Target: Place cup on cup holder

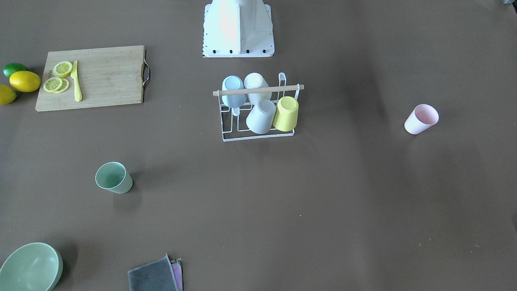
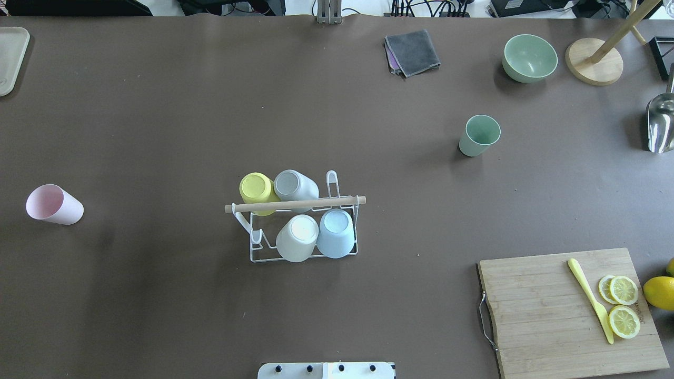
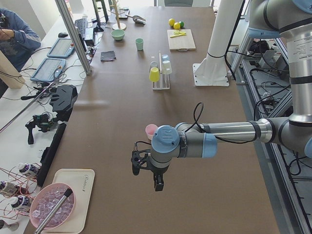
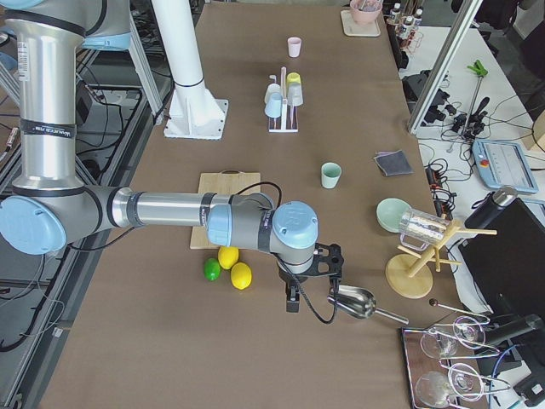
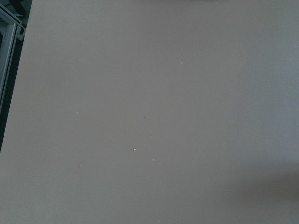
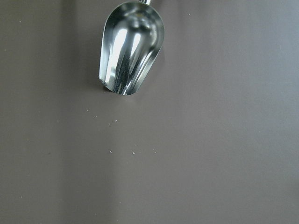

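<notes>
The white wire cup holder with a wooden rod across its top stands at the table's middle, also in the front view. Several cups hang upside down on it: yellow, grey, white and light blue. A pink cup stands upright at the robot's left, and a green cup upright at the far right. My left gripper hovers over bare table beyond the pink cup. My right gripper hovers near a metal scoop. Both show only in the side views, and they are open.
A wooden cutting board with lemon slices and a yellow knife lies near right, with lemons beside it. A green bowl, a grey cloth, a wooden stand and the scoop sit far right. A tray lies far left.
</notes>
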{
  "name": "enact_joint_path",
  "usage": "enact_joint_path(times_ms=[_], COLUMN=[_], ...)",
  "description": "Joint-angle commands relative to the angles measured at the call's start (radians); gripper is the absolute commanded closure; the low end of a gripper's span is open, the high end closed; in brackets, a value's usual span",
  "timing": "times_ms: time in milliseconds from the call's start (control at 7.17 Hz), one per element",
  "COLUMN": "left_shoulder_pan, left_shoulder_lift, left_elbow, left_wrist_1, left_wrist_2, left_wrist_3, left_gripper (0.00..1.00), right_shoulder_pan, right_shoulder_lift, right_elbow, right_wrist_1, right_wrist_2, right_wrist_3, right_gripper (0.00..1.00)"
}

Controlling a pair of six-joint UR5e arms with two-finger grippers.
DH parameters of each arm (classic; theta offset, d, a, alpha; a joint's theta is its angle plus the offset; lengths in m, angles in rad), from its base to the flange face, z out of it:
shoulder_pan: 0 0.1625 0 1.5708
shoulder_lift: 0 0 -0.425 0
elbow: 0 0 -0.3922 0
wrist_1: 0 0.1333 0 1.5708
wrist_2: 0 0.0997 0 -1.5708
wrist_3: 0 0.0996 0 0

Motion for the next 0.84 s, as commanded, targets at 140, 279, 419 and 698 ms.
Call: enact_joint_path(times_ms=[140, 279, 419, 698], left_shoulder_pan=[0.008, 0.008, 0.006, 0.006], left_shoulder_lift=[-0.01, -0.01, -0.009, -0.006], left_elbow=[0.009, 0.006, 0.001, -0.005], left_wrist_1=[0.006, 0.006, 0.006, 0.006], left_wrist_2=[-0.001, -0.001, -0.001, -0.001], left_wrist_3=[0.0, 0.0, -0.002, 0.0], left_gripper=[0.02, 0.02, 0.02, 0.02], right_shoulder_pan=[-0.004, -0.004, -0.004, -0.005], right_shoulder_lift=[0.0, -0.001, -0.001, -0.001], right_elbow=[-0.005, -0.002, -0.002, -0.003], right_wrist_1=[-0.001, -0.001, -0.003, -0.003], right_wrist_2=[0.002, 0.003, 0.003, 0.003], right_wrist_3=[0.0, -0.001, 0.0, 0.0], right_gripper=[0.0, 0.0, 0.0, 0.0])
